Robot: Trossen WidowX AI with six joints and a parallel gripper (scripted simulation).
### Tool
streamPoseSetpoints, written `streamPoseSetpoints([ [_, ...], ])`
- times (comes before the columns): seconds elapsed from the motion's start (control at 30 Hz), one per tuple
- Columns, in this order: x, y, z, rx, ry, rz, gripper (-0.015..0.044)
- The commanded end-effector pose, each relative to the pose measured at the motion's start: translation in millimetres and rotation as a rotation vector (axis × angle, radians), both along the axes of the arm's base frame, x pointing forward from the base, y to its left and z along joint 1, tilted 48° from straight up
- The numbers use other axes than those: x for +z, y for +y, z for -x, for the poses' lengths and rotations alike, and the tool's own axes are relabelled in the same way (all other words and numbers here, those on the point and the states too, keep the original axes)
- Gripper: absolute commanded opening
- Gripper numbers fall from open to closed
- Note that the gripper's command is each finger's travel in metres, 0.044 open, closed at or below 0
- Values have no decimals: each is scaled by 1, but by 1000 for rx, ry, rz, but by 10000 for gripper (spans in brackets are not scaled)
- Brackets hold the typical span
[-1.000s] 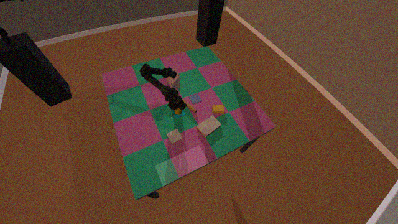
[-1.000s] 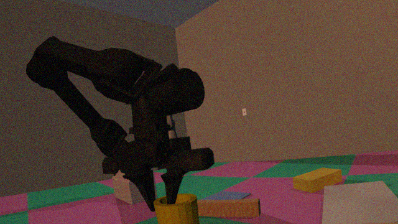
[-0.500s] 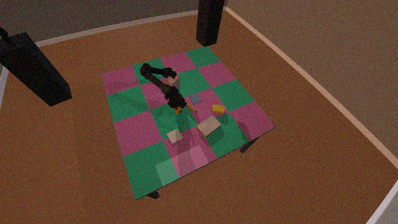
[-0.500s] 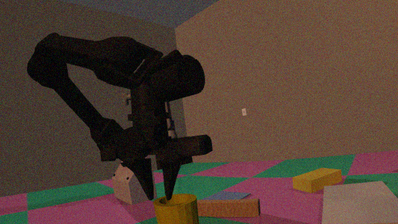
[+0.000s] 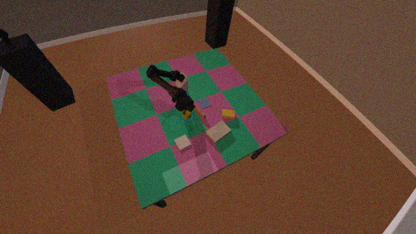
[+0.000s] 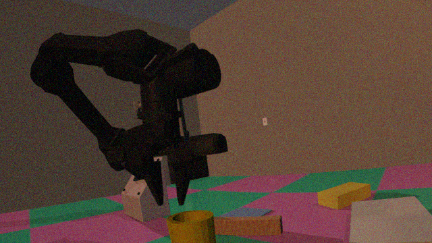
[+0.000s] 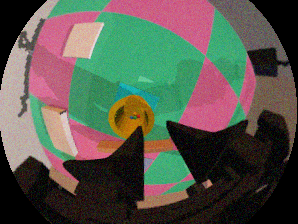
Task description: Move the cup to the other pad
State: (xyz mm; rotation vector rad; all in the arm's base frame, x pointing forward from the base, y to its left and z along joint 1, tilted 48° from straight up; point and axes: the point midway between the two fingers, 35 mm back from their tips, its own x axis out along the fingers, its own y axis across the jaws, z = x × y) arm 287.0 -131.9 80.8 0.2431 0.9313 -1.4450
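Gripper: the gripper [image 6: 170,199] hangs just above the cup, its two dark fingers [image 6: 156,185] pointing down, parted a modest way and gripping nothing; a gap shows between the fingertips and the cup's rim.

Cup: the yellow cup [image 6: 191,226] stands upright on the checkered table [image 5: 136,107], free of the fingers. From the wrist view the cup [image 7: 131,115] sits beside a small blue pad [image 7: 136,92], and something small and coloured lies at its bottom, too blurred to call with certainty.

Arm: the black arm [image 6: 101,84] bends up and over from its pale base block [image 6: 140,199], which stands just behind the cup.

Right beside the cup: an orange-brown bar [image 6: 248,225] lies flat on the table, one end close against the cup's side as seen from the exterior view. A flat grey-blue pad [image 6: 246,212] lies just behind that bar.

Further out: a yellow block [image 6: 344,194] rests on a pink square, well apart from the cup. A large pale slab [image 6: 391,219] lies nearer the table's edge; from the top view a smaller pale square [image 5: 182,142] lies near it.

In the way: only the orange-brown bar crowds the cup; the space directly above the cup holds just the fingers.

Room: two dark posts [image 5: 219,23] stand on the brown floor [image 5: 325,182] beyond the table.
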Motion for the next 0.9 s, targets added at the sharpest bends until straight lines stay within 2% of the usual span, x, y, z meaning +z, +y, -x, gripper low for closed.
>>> streamPoseSetpoints([
  [0.0, -1, 0, 0, 0, 2, 0, 225],
  [0.27, 2, 3, -1, 0, 1, -1, 435],
  [0.87, 42, 47, -6, 0, -8, -4, 440],
])
